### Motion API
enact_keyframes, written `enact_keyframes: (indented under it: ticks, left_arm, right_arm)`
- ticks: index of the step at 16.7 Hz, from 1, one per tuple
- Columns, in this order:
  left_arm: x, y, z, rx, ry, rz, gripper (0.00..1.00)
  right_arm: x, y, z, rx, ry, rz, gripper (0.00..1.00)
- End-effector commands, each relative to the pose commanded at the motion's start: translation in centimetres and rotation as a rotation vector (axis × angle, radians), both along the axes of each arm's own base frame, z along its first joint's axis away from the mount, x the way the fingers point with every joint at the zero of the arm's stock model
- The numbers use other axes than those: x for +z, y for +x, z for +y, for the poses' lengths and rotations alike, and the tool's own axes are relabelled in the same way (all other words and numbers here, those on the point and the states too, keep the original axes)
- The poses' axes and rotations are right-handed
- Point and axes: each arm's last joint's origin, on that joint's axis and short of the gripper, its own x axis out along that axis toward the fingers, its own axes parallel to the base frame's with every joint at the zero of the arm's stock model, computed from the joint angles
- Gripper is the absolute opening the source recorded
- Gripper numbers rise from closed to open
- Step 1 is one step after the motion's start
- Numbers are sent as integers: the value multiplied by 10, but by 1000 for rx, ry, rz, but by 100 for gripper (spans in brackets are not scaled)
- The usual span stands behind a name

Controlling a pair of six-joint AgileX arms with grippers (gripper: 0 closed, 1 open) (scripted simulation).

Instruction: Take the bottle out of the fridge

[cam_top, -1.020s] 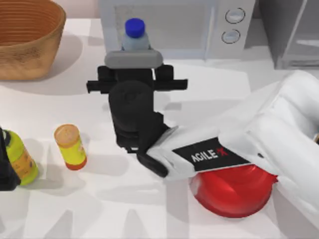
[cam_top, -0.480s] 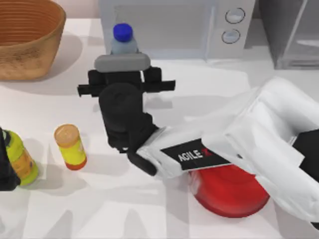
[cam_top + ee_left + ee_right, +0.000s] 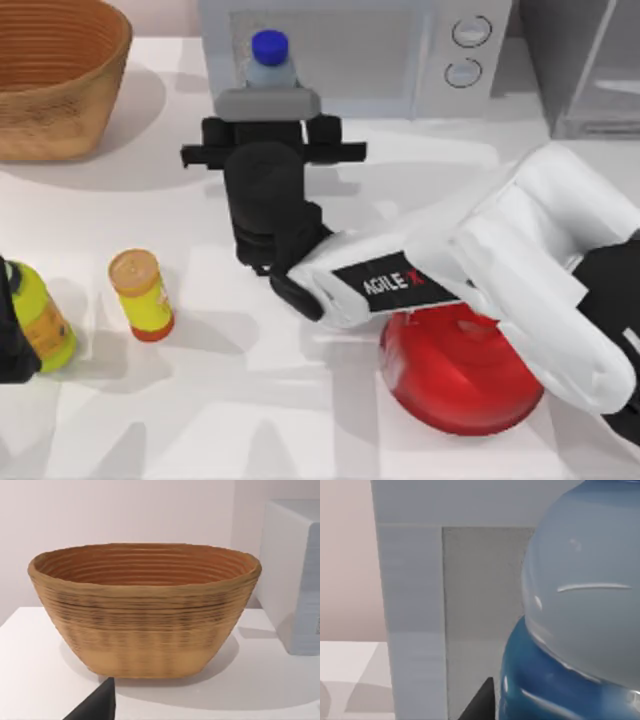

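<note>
The right tool (image 3: 270,103) sits in the upper middle of the top view, reaching in from the lower right on a white arm. The bottle (image 3: 270,66) stands upright directly ahead of it, blue cap uppermost, in front of the microwave (image 3: 360,50). The tool's grey crosspiece hides the bottle's lower body, so whether the tool is clenched on the bottle or released cannot be told. In the right wrist view the bottle (image 3: 580,625) is very close to the camera, with the microwave door behind it.

The fridge (image 3: 590,60) stands at the upper right corner of the top view, well apart from the bottle.

The left tool (image 3: 10,330) is parked at the left edge of the top view, lower half; its state cannot be told. A yellow-green bottle (image 3: 38,318) stands just beside it.

Also on the desk (image 3: 200,400):
- a basket (image 3: 55,70) at the upper left;
- a yellow bottle with an orange lid (image 3: 142,294) at lower left;
- a red bowl (image 3: 462,370) at lower right, partly under the right arm.
</note>
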Motion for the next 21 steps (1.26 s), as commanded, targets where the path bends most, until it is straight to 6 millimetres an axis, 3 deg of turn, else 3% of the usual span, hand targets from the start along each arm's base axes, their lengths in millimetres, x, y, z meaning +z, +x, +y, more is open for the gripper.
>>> enact_keyframes:
  ticks: [2, 15, 21]
  left_arm:
    - [0, 0, 0, 0, 0, 0, 100]
    - [0, 0, 0, 0, 0, 0, 100]
    - [0, 0, 0, 0, 0, 0, 100]
  right_arm:
    - [0, 0, 0, 0, 0, 0, 0]
    - [0, 0, 0, 0, 0, 0, 98]
    - [0, 0, 0, 0, 0, 0, 100]
